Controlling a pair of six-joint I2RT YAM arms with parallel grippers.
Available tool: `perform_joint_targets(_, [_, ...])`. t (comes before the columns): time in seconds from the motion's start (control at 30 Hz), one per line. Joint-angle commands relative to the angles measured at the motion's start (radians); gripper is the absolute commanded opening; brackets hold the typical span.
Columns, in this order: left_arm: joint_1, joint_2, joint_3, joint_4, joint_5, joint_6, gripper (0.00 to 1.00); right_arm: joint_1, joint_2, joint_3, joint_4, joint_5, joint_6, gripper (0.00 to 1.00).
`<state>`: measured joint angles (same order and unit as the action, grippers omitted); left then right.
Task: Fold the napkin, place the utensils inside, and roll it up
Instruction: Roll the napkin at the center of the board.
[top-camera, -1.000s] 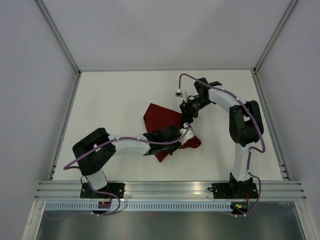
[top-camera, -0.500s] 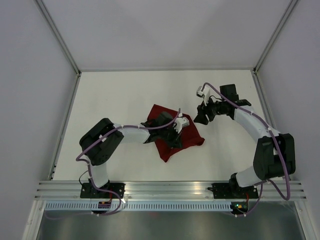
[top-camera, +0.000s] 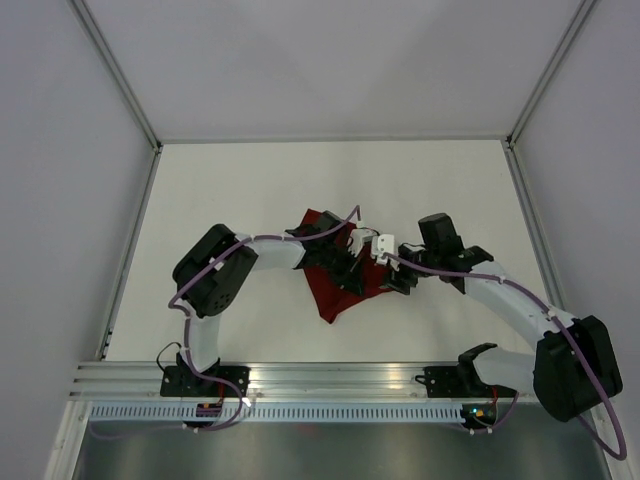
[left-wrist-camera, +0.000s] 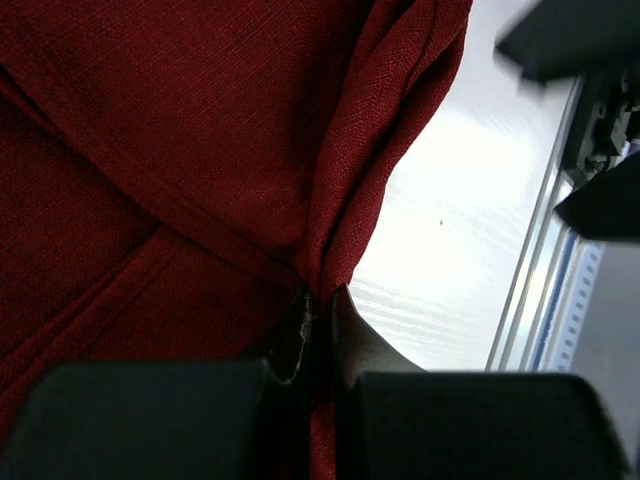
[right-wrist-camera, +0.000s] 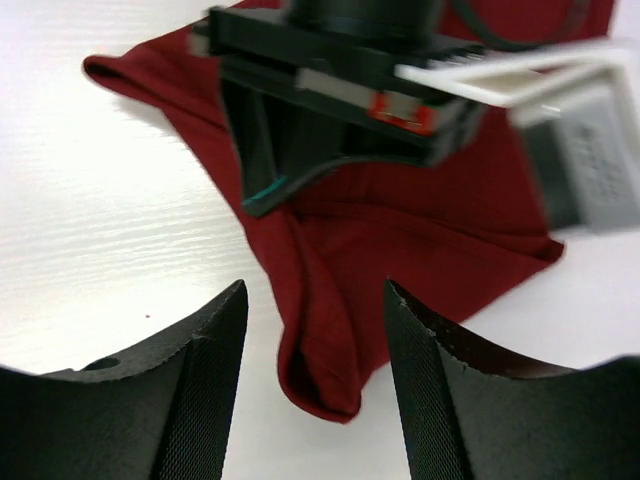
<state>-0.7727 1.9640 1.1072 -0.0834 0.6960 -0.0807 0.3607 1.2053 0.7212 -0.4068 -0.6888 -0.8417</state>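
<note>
Cloth fills most of the left wrist view: the napkin (left-wrist-camera: 150, 150), dark red and plain, is gathered into a raised ridge that runs straight down into the left hand (left-wrist-camera: 320, 400). That hand is closed tight on the ridge, its two dark fingers (left-wrist-camera: 150, 420) pressed together with only the fabric between them. To the right of the pinch the pale desk (left-wrist-camera: 450, 250) shows bare, and a metal rail lies beyond it.

From above, the napkin sits near the middle of the desk, a little closer to the near edge than to the far one and well away from all four corners. It lies crumpled in uneven folds, one point reaching toward the near edge. The left arm curves in from the near left corner and its wrist covers the cloth's upper part.

The right hand (right-wrist-camera: 315, 385) comes in from the right edge and hangs just above the napkin's right side, its fingers (right-wrist-camera: 200, 380) spread wide and holding nothing. A rounded folded corner of the cloth lies on the desk in the gap between them, and whether either finger touches it cannot be told. The left hand's dark body looms directly ahead, over the fabric.
</note>
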Motion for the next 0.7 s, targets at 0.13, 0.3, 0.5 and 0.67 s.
perform_joint_targets(0.13, [0.035,0.139,0.0,-0.259,0.043,0.029,0.02,0.116,-0.018,-0.134,0.163,0.11,-0.166,0.66])
perform_joint_targets(0.3, [0.059,0.19,0.043,-0.288,0.097,0.032,0.02,0.176,-0.03,-0.235,0.296,0.193,-0.2,0.68])
perform_joint_targets(0.5, [0.072,0.237,0.083,-0.329,0.12,0.039,0.02,0.257,-0.044,-0.304,0.428,0.267,-0.194,0.71])
perform_joint_targets(0.67, [0.085,0.263,0.102,-0.351,0.131,0.045,0.02,0.336,-0.052,-0.357,0.509,0.34,-0.195,0.71])
